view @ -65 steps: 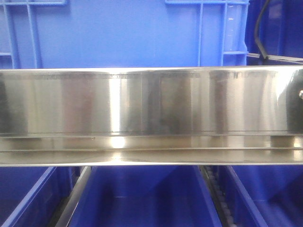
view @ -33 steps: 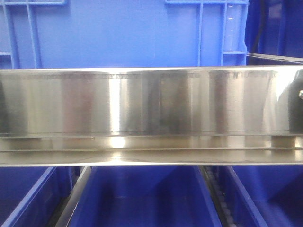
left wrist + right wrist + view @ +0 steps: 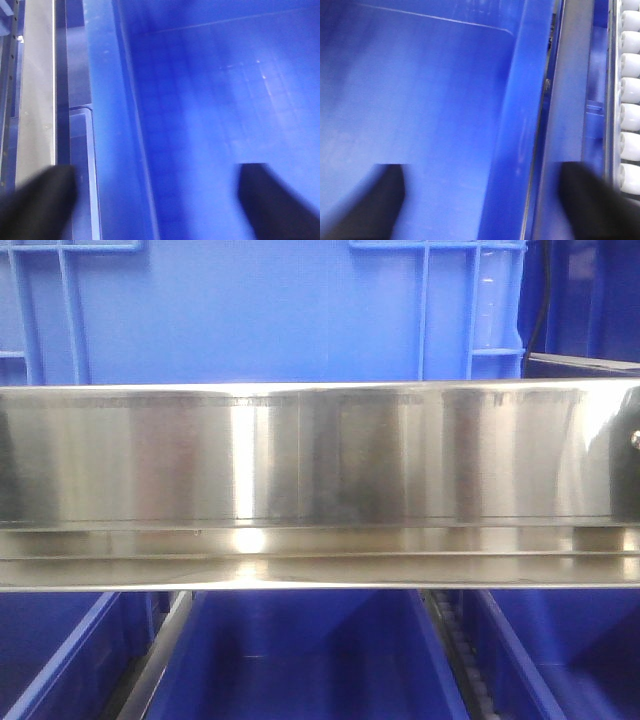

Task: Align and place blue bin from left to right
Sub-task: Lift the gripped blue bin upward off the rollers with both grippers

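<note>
Left gripper: open; its black fingers straddle the bin's left wall, one outside, one inside.
Right gripper: open too, astride the right wall, with white rollers just beyond.
Bin: empty, lying under both my wrists.
Handling: I judge it stiff moulded plastic, light while empty and smooth enough to slip. I would pinch both walls near the rim, evenly, to avoid skewing it.
Beyond: a steel rail crosses the front view, with blue bins above and below. I cannot tell which is mine.
</note>
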